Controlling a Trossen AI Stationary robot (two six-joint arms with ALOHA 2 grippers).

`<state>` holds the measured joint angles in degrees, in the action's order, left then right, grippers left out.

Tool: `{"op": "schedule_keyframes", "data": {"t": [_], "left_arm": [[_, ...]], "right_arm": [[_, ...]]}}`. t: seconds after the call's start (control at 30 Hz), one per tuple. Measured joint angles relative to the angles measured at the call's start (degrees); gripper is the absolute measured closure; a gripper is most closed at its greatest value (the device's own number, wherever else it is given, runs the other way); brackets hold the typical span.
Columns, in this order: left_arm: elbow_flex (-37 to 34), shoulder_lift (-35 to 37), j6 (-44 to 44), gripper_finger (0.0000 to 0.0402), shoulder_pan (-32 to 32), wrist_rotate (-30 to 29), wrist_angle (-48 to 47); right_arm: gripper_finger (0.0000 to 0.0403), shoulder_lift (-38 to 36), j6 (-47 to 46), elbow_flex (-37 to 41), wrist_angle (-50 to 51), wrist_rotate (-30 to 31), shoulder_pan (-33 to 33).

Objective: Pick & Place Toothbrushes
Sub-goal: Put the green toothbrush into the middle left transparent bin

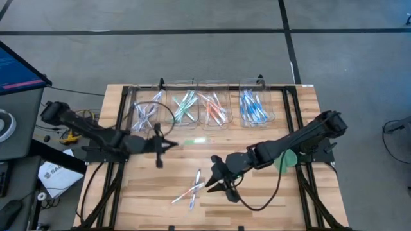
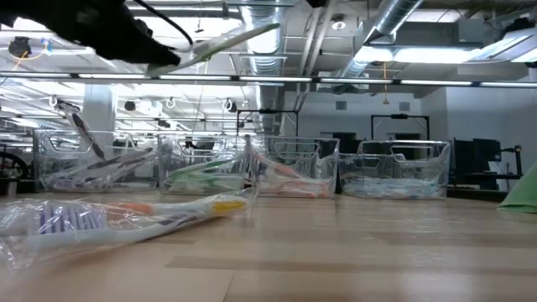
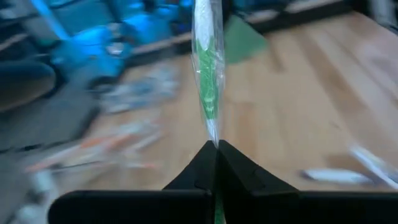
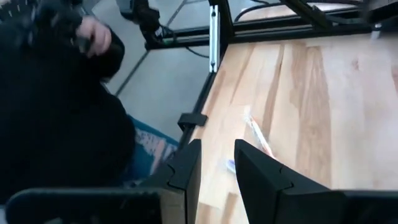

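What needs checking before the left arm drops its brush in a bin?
1. Left gripper shut on green toothbrush: ok.
2. Brush above the table, short of the bins: ok.
3. Green bin matches, already holds green brushes: ok.
4. Gripper over that bin: not ok, still in front of it.
5. Right gripper away from the bins, jaws parted, empty: ok.
6. Loose toothbrushes left on table: ok.
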<state>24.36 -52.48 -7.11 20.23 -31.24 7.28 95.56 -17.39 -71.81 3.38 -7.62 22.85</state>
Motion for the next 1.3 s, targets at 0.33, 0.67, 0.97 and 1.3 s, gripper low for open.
{"op": "schedule_keyframes", "data": {"t": [0.33, 0.67, 0.97, 1.3], "left_arm": [[1.9, 2.18, -0.04, 0.0401, -17.46, -1.24, 0.08], [1.93, -4.72, 3.13, 0.0401, -39.89, 18.47, 4.55], [1.96, -16.82, 6.31, 0.0401, -46.31, 21.22, 11.14], [1.96, -20.45, 8.63, 0.0365, -46.91, 21.17, 11.25]], "right_arm": [[0.0312, -0.45, 8.72, 0.0, 9.66, 0.56, -1.41], [0.0312, 0.15, 13.09, 0.02, 11.68, 7.92, -1.6], [0.0312, 1.3, 13.13, 0.25, 11.9, 7.93, -1.55], [0.0312, 1.32, 12.86, 2.25, 11.21, 7.91, -1.46]]}}
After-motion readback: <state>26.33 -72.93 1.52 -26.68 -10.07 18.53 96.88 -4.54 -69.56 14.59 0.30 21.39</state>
